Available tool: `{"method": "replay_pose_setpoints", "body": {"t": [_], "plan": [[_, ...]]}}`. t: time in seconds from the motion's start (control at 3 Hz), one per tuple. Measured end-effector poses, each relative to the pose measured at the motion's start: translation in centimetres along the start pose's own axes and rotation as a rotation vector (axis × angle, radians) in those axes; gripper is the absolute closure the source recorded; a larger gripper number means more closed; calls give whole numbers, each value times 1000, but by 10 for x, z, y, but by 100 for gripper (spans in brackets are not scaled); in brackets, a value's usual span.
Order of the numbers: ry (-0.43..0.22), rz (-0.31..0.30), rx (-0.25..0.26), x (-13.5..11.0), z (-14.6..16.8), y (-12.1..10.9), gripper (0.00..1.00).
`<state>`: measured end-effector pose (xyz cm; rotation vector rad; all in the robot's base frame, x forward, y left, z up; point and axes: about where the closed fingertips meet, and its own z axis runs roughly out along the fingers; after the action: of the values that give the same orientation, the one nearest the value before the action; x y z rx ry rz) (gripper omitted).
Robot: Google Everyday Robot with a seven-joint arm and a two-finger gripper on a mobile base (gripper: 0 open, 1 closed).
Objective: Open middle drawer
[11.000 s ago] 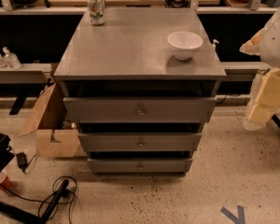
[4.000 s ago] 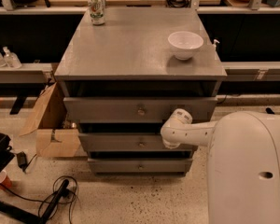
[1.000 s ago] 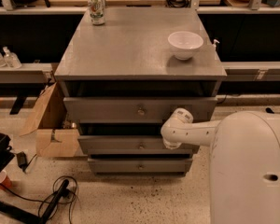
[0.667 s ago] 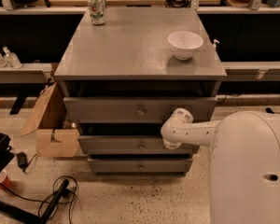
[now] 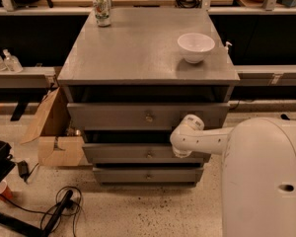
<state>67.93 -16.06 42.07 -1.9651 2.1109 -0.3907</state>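
From where I am standing, the grey cabinet (image 5: 76, 90) is sitting in the middle of the floor with its three drawers stacked below the counter (image 5: 138, 48). The middle drawer (image 5: 123, 153) is lying between the top drawer (image 5: 113, 116) and the lowest drawer (image 5: 133, 175). Its flat front is facing me, and its small brass knob (image 5: 149, 155) is showing at the centre. None of its inside is showing, and a dark gap is running along above its front.

The robot's white body (image 5: 264, 177) is filling the lower right. Its arm (image 5: 209, 139) is reaching leftward across the right part of the drawer fronts. The pincer (image 5: 180, 152) is sitting at the end of that arm, against the right part of the middle drawer's front and to the right of the knob. The rounded wrist is covering it, so I cannot tell whether it is wide, narrow or gripping anything.

A white bowl (image 5: 196, 47) is resting on the counter near the right edge. A can (image 5: 102, 10) is standing upright at the far left corner. A cardboard box (image 5: 52, 132) is leaning beside the cabinet's left side, and black cables (image 5: 64, 209) are trailing over the speckled floor in front of it.
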Motion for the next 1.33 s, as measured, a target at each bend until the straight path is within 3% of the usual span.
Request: {"method": "replay_pose_setpoints", "body": {"t": [0.67, 1.0, 1.33], "plan": [[0, 0, 0, 0, 0, 0, 12], [0, 0, -2, 0, 1, 1, 0], [0, 0, -2, 0, 1, 1, 0]]}}
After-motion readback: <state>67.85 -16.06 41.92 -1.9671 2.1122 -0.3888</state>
